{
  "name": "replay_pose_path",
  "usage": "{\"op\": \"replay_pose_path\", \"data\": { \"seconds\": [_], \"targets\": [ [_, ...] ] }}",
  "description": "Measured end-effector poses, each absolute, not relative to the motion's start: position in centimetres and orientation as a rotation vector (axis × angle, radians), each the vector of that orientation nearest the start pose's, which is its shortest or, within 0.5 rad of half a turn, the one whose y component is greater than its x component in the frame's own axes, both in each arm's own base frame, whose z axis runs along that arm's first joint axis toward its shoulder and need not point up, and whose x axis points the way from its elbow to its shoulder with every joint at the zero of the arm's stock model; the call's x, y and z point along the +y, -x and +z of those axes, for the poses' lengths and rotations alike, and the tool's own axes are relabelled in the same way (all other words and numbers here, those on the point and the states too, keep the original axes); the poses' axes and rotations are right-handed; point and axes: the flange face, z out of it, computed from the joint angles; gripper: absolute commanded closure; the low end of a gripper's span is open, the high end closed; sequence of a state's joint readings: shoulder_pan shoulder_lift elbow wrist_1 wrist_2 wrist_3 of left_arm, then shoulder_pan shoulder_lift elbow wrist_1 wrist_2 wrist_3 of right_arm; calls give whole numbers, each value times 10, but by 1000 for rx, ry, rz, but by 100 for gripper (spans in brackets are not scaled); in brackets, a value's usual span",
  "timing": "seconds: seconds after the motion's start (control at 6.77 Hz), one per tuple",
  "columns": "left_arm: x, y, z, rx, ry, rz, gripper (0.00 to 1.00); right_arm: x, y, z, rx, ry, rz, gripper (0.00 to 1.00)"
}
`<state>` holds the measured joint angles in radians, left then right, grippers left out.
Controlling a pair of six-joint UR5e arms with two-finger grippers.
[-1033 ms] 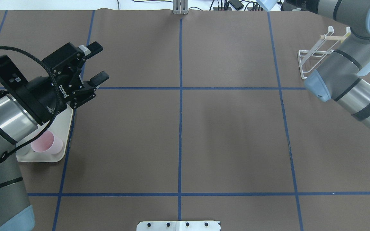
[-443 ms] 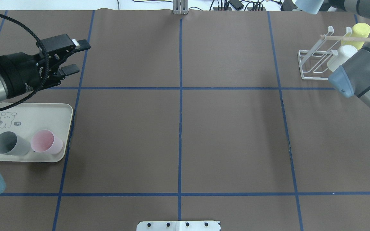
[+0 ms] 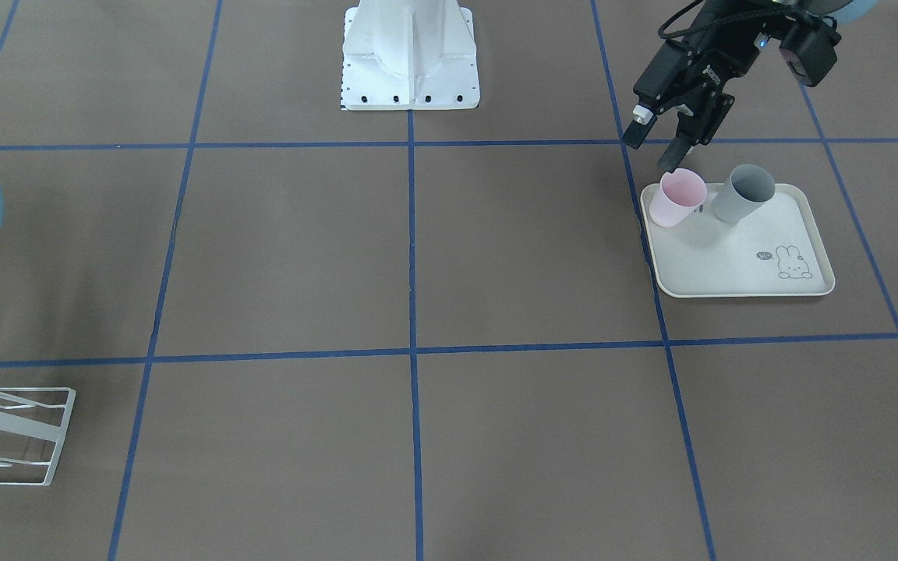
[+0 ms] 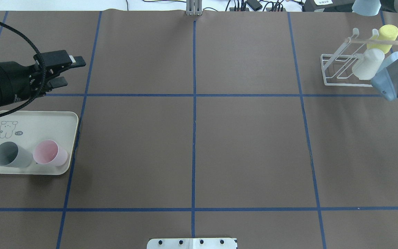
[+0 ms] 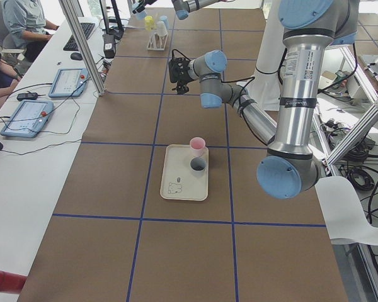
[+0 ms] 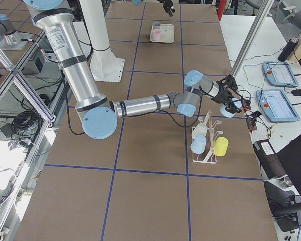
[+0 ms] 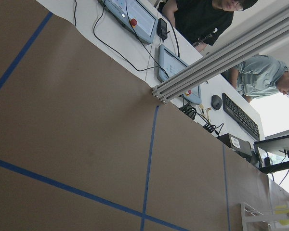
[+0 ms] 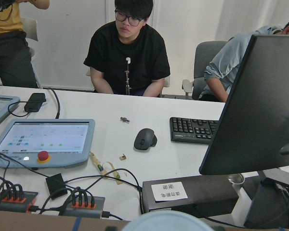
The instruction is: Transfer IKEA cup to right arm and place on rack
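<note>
Nearest the robot, on the left of the tabletop (image 4: 247, 138), the cream tray (image 4: 40, 117) holds a grey cup (image 4: 10, 155) and a pink cup (image 4: 50, 153), mouths up and seemingly awaiting their turn. Just past the tray the left gripper (image 4: 71, 72) hangs over the tabletop, fingers spread and empty, its part in the hand-over apparently done. Far right, the rack (image 4: 339, 84) carries a white cup (image 4: 368, 64) and a yellow cup (image 4: 384, 36) slipped over slanted prongs. Beyond it the pale-blue cup (image 4: 365, 7) hangs at the right gripper (image 6: 230, 104), likely lining up for a free prong. Those fingers clench it.
</note>
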<state>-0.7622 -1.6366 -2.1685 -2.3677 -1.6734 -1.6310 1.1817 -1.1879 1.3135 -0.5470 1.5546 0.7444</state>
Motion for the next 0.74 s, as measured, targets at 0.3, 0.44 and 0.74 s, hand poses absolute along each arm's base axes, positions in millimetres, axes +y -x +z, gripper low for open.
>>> {"op": "replay_pose_path", "data": {
  "seconds": [0.3,0.44,0.74],
  "targets": [
    [-397,-236,260,1415,-428,-588,0,-682,125,491,-589,-1013,293,100],
    [-397,-236,261,1415,-427,-588,0,-680,127,503,-589,-1012,285,100],
    [-397,-236,261,1415,-426,-587,0,-670,133,524,-589,-993,271,100]
  ]
}}
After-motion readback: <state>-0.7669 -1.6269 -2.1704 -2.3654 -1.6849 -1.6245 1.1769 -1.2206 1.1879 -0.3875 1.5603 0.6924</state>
